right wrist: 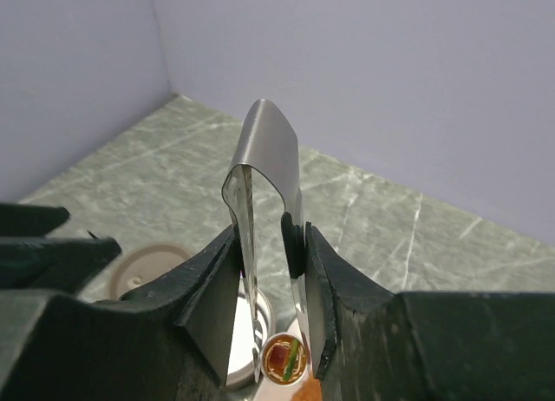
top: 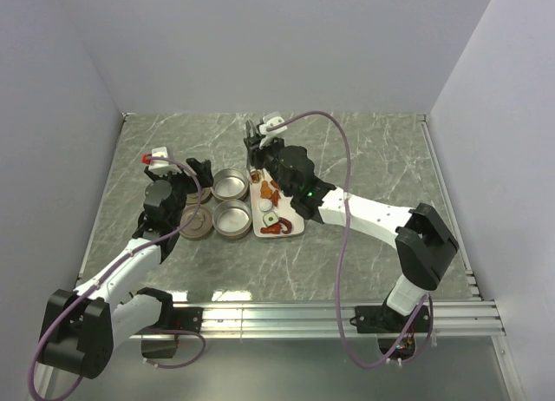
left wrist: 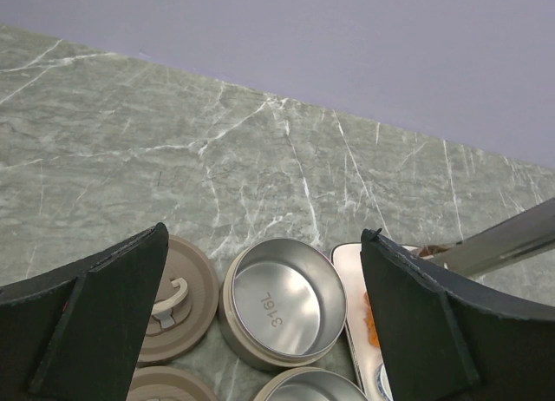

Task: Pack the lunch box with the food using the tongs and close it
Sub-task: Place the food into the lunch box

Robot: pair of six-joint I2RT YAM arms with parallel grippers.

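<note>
Nearest me, the two round brownish-grey metal tins [top: 232, 219] of the lunch box sit empty on the grey marbled tabletop [top: 373, 158]. Their flat handled lids [top: 197, 224] lie off to the left. Just right of the tins, the orange and red food pieces [top: 270, 212] lie on a white rectangular tray [top: 293, 223]. My left gripper [left wrist: 264, 240] hangs wide open and empty above the lids, possibly crowding the tins. Farther back, my right gripper [right wrist: 269, 240] is clamped on the slim metal tongs [right wrist: 269, 158], tips down over the tray. Packing and closing are left.

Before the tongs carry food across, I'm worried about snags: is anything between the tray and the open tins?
Nothing visible does: the far tin and near tin sit uncovered right beside the tray, lids lying on their other side.
</note>
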